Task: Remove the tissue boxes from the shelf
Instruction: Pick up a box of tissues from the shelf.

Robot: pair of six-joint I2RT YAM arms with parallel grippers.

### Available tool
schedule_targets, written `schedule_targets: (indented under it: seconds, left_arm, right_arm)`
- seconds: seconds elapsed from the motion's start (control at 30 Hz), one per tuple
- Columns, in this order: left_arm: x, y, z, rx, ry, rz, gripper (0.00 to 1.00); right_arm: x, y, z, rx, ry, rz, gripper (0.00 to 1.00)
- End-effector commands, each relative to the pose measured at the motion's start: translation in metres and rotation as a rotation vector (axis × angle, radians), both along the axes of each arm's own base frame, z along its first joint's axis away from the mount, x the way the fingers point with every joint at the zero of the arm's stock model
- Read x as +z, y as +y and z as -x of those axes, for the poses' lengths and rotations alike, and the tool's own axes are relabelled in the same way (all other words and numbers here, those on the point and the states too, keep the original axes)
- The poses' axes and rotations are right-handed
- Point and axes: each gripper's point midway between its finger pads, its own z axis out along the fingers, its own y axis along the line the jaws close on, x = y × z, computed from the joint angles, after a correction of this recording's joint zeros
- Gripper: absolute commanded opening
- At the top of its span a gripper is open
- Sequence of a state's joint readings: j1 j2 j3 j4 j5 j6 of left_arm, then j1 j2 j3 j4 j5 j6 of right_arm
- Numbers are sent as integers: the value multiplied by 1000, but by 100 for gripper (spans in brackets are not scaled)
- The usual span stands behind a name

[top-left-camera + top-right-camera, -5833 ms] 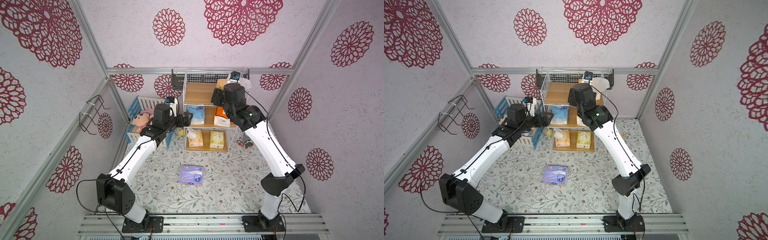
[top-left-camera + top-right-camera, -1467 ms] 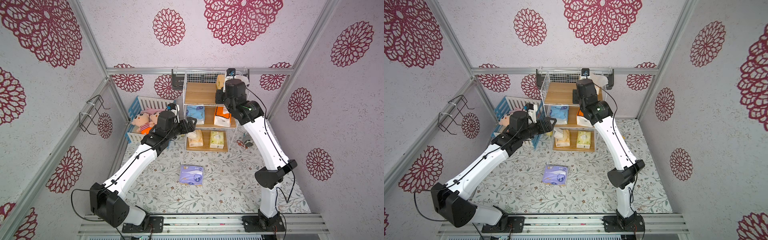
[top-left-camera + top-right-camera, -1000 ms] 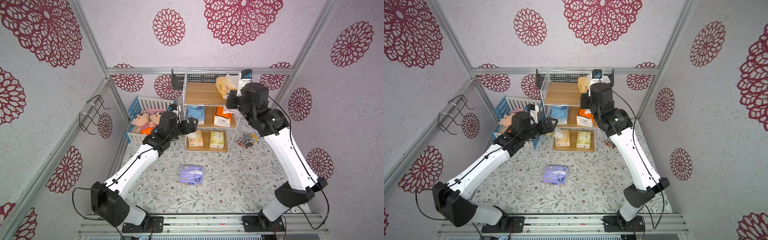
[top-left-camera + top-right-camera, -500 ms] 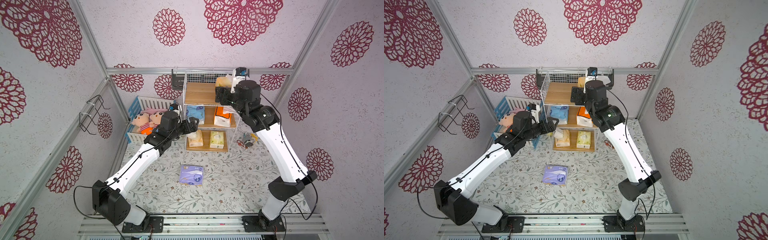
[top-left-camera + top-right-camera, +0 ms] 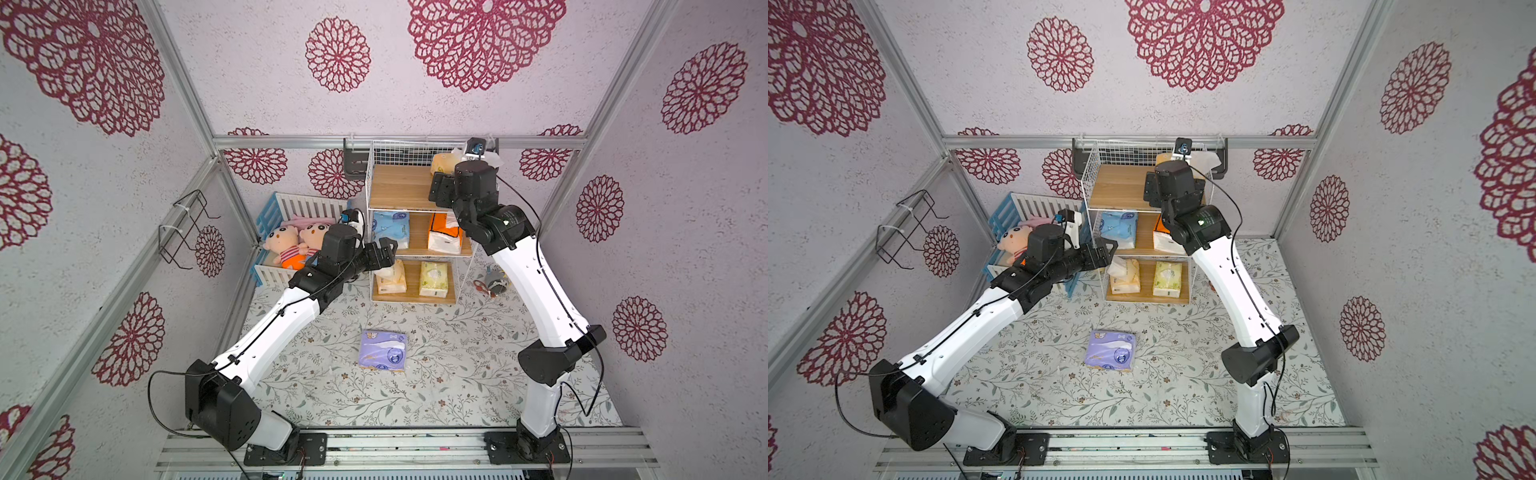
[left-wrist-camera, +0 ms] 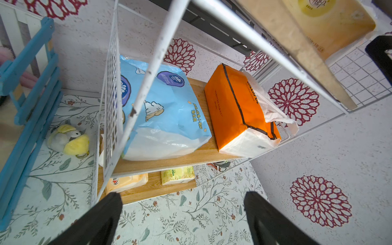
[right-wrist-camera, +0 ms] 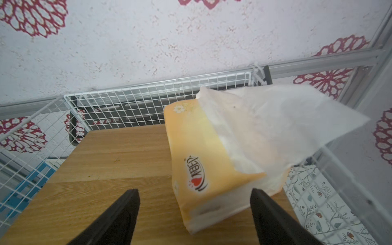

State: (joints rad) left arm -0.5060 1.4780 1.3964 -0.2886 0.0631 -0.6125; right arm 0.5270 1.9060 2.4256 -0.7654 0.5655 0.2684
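Note:
The shelf (image 5: 399, 193) stands at the back. A yellow-orange tissue box (image 7: 201, 152) with loose white tissue sits on its top board. My right gripper (image 7: 194, 197) is open there, the box's near end between its fingers. The middle board holds a light blue box (image 6: 165, 110) and an orange-and-white one (image 6: 233, 106). A cream-yellow box (image 5: 390, 276) and a pale green one (image 5: 433, 278) lie on the bottom board. A purple box (image 5: 382, 349) lies on the floor. My left gripper (image 5: 384, 253) hangs open and empty at the shelf's front left corner.
A blue-and-white crib (image 5: 299, 208) with two dolls stands left of the shelf. A small yellow-grey plush (image 6: 67, 140) lies on the floor between the two. A small gadget (image 5: 492, 282) lies right of the shelf. A wire holder (image 5: 183, 232) hangs on the left wall.
My right arm moved only a little over the top board and its jaws opened. The yellow-orange box is still on that board. The left arm barely moved.

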Motion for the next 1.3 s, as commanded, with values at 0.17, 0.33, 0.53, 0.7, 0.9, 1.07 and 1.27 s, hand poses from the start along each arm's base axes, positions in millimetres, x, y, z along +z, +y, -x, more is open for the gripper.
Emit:
schedule_targets:
  seconds: [0.17, 0.33, 0.53, 0.7, 0.9, 1.07, 1.27]
  left_arm:
    - [-9, -3, -4, -8, -18, -38, 97]
    - [-15, -3, -5, -1, -5, -36, 97]
    - [-21, -2, -5, 6, 6, -39, 97]
    - [-25, 0, -6, 16, 12, -39, 97]
    - [-30, 0, -6, 24, 31, -28, 97]
    - [-32, 0, -5, 32, 43, -8, 97]
    - [-25, 2, -1, 41, 40, 9, 97]
  right_arm:
    - [1, 0, -17, -54, -45, 49, 89]
    - [-8, 5, -28, -53, -42, 55, 87]
    - [-10, 6, -36, -69, -57, 73, 79]
    - [-11, 7, -40, -59, -61, 93, 54]
    - [4, 10, -33, -22, -94, 95, 14]
    - [21, 6, -21, 2, -117, 90, 0]
    - [36, 10, 3, 77, -125, 92, 0]
